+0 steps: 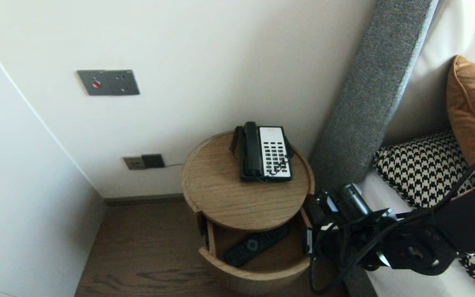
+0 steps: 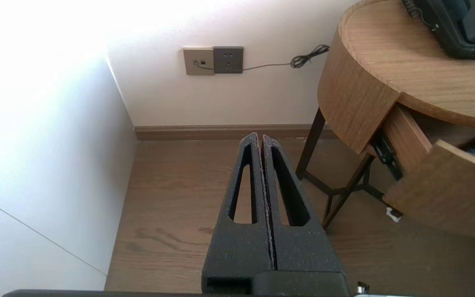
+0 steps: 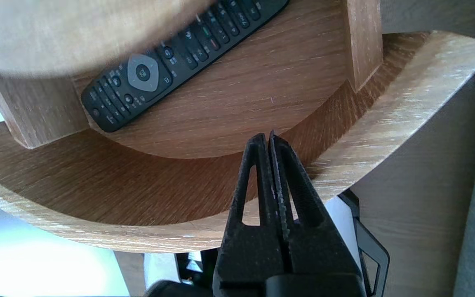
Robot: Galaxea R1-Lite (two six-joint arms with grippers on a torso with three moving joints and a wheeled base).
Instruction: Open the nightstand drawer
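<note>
Although the head view hides the fingers, it shows the right arm (image 1: 386,239) extended from the side of the table (image 1: 217,194) next to the bed (image 1: 384,194), its wrist just beside the open drawer (image 1: 258,275) under the table's top. A remote (image 1: 256,244) lies flat in the drawer, half under that top. A phone (image 1: 265,153) sits on the table's far side.

In the left wrist view the left gripper (image 2: 260,140) hangs over the floor (image 2: 171,198), well apart from the table. Its fingers are pressed together on nothing, and the arm is parked.

In the right wrist view the right gripper (image 3: 269,138) has its fingers shut tight with nothing between them. The tips are over the inner face of the drawer's curved front; whether they touch the wood I cannot tell. The remote lies deeper in, partly under the table's top and apart from the tips.

The drawer looks like stiff, fairly heavy wood and shows no handle. I judge the top rim of its thick curved front to be the place to take hold, though the smooth face could let a pinch slip. The remote looks like light, rigid, slick plastic, lying flat with little to get under. The best hold is probably across its narrow width near the middle, on the long edges rather than the buttons.
</note>
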